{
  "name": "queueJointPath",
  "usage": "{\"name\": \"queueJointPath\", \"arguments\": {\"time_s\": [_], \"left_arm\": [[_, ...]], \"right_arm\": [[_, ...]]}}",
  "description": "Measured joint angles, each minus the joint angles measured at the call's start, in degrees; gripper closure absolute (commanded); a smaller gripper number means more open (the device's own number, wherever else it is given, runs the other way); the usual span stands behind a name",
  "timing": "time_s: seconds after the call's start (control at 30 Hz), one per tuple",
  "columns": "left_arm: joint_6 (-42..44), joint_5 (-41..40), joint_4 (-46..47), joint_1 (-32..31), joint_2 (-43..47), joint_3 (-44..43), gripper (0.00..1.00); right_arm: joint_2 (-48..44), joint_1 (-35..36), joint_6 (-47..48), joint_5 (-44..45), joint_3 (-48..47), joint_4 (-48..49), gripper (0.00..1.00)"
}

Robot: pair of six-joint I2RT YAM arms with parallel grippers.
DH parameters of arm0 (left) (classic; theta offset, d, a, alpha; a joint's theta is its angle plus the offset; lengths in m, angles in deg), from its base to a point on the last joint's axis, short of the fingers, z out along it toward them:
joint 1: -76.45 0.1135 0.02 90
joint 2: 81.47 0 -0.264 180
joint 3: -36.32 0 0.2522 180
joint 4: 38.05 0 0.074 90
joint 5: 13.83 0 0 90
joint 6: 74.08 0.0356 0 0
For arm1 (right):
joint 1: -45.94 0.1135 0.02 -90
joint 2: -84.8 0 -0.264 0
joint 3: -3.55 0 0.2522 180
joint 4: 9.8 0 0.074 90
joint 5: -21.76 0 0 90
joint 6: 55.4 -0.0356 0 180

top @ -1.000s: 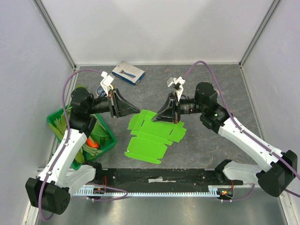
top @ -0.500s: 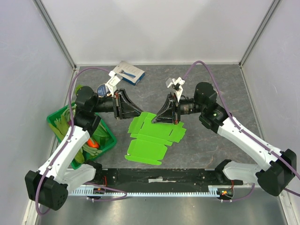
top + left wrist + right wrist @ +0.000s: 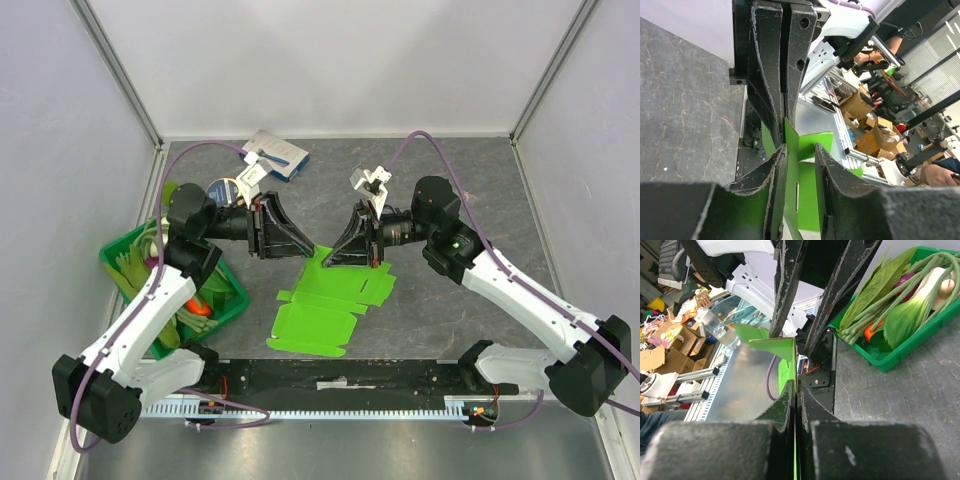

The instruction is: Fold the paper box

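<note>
The lime-green paper box (image 3: 325, 300) hangs in the air above the table, held up by its far edge. My right gripper (image 3: 330, 256) is shut on that raised edge; in the right wrist view its fingers (image 3: 796, 385) press together on the thin card (image 3: 777, 347). My left gripper (image 3: 306, 250) faces it from the left. In the left wrist view its jaws (image 3: 800, 147) are open around a standing flap of the box (image 3: 807, 195). The card rests against the left finger (image 3: 777, 165), with a gap to the other. The two grippers' tips nearly touch.
A dark green plastic crate (image 3: 232, 300) of vegetables stands at the left, under the left arm, and shows in the right wrist view (image 3: 920, 347). A blue-and-white flat carton (image 3: 275, 153) lies at the back. Grey walls enclose three sides.
My left gripper has swung right, to the box's far edge, until it meets the right gripper. The box has shifted slightly.
</note>
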Motion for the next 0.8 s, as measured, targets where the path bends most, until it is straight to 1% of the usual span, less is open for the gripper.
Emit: {"name": "queueJointPath", "arguments": {"time_s": [0.07, 0.27, 0.37, 0.4, 0.43, 0.53, 0.63, 0.67, 0.7, 0.73, 0.77, 0.8], "left_arm": [[0.2, 0.26, -1.01, -0.57, -0.72, -0.96, 0.65], [1.46, 0.39, -3.39, -2.01, -2.93, -3.63, 0.74], [2.43, 0.37, -4.48, -2.49, -3.17, -3.91, 0.85], [3.08, 0.37, -5.07, -2.62, -3.17, -4.02, 0.95], [3.82, 0.35, -5.84, -2.75, -3.17, -4.22, 0.98], [7.43, -0.31, -10.1, -3.06, -3.15, -5.38, 0.98], [12.26, -1.95, -16.68, -3.28, -2.93, -7.45, 0.98], [13.86, -2.78, -19.04, -3.32, -2.71, -8.04, 0.94], [15.04, -3.43, -20.83, -3.34, -2.56, -8.52, 0.62], [15.82, -4.13, -22.45, -3.1, -2.47, -9.03, 0.46], [16.37, -4.39, -22.91, -2.64, -2.4, -9.22, 0.4], [15.65, -4.48, -22.49, -1.46, -2.25, -9.09, 0.35]], "right_arm": [[0.22, 0.31, -0.22, -0.09, 0.0, 0.44, 1.0], [0.39, 0.55, -0.28, -0.02, 0.0, 0.92, 1.0], [0.39, 0.57, -0.42, -0.26, 0.02, 0.9, 1.0], [0.39, 0.63, -0.44, -0.39, 0.0, 0.9, 1.0], [0.39, 0.66, -0.5, -0.57, 0.0, 0.87, 1.0], [0.39, 0.63, -0.81, -1.14, 0.0, 0.66, 1.0], [0.33, 0.5, 0.17, -0.57, 0.0, -0.07, 1.0], [0.28, 0.5, 0.66, -0.17, 0.0, -0.42, 1.0], [0.26, 0.5, 0.96, 0.15, 0.0, -0.74, 1.0], [0.24, 0.52, 1.25, 0.44, 0.0, -0.9, 1.0], [0.24, 0.52, 1.55, 0.7, 0.0, -0.9, 1.0], [0.24, 0.52, 1.95, 1.09, 0.0, -0.96, 1.0]]}}
